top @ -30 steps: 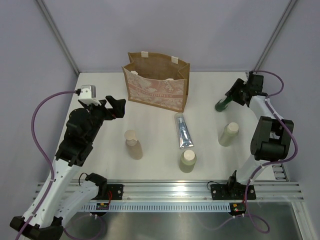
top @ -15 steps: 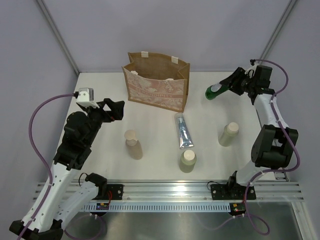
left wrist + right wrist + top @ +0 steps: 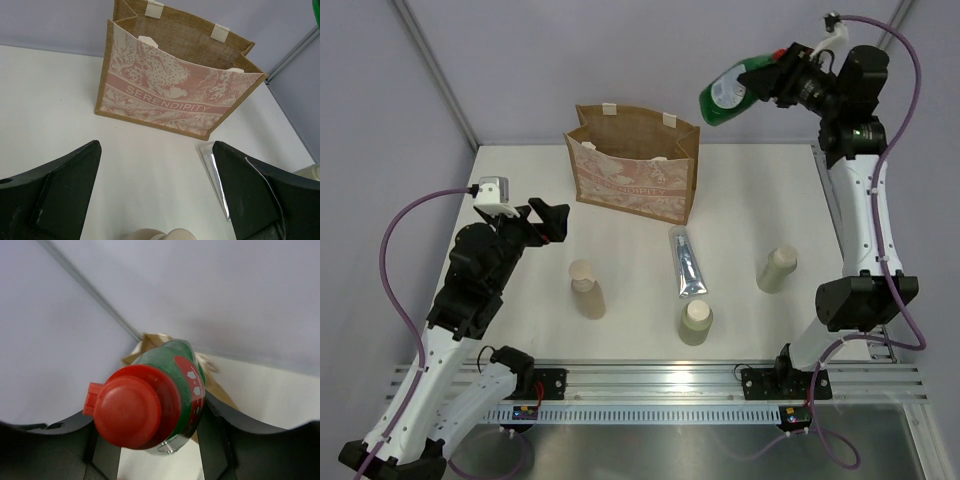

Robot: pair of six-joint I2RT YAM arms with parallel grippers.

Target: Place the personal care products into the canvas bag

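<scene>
Right pincer (image 3: 772,86): you have it clamped on the green bottle (image 3: 725,95), raised high above the worktop (image 3: 750,210)
Bottle: tilted, red cap (image 3: 131,412) toward your wrist camera
Canvas bag (image 3: 632,180): upright, mouth open, below and left of that pincer
Left pincer (image 3: 157,197): spread wide, empty; bag ahead of it, a beige bottle (image 3: 160,234) just beneath, the silver-blue tube (image 3: 217,175) to its right

From where I stand, the canvas bag (image 3: 165,95) carries one readable word, SERENDIPITY, in white capitals along a pink band across its floral front. The green bottle (image 3: 725,97) bears a pale label, too small to read.
</scene>
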